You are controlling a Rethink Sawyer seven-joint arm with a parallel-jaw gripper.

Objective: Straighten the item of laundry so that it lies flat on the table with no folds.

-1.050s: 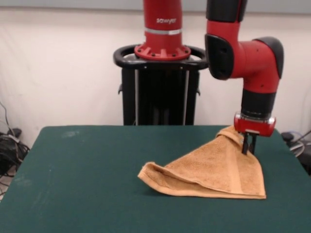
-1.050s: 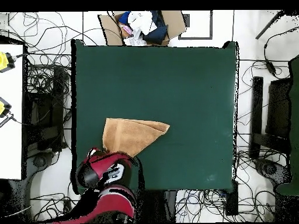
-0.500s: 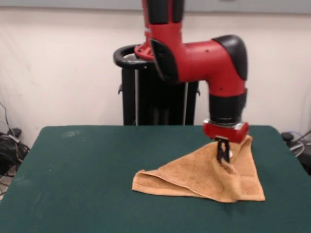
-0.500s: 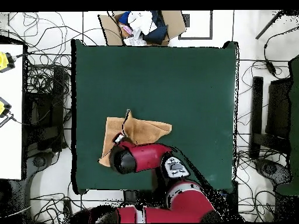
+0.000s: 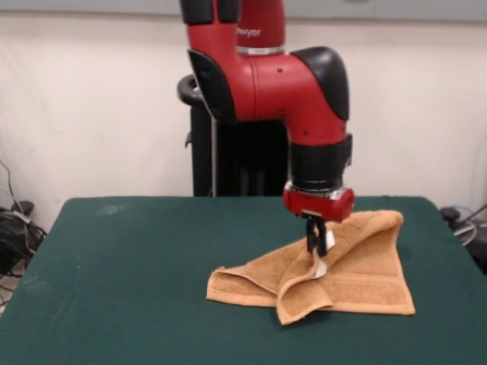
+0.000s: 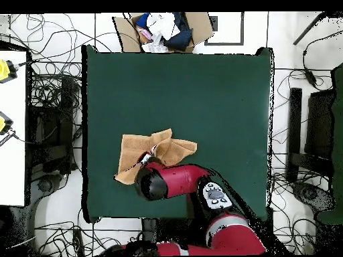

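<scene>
The orange-tan towel [image 5: 358,266] lies rumpled on the right part of the dark green table [image 5: 129,289]. My gripper [image 5: 316,242] hangs over its middle, shut on a raised fold beside the small white label [image 5: 321,268]. From that pinch a flap drapes down toward the front edge. From overhead the towel [image 6: 134,150] shows at the table's [image 6: 201,94] lower left, and the red arm [image 6: 174,182] covers its near side and the gripper.
A cardboard box of clothes [image 6: 164,30] stands beyond the table's far edge in the overhead view. Cables [image 6: 50,100] cover the floor around the table. A white surface [image 6: 12,127] stands at the left.
My gripper has carried the pinched towel corner from the right edge leftward toward the towel's middle. The cloth has folded over itself, forming a new flap at the front.
</scene>
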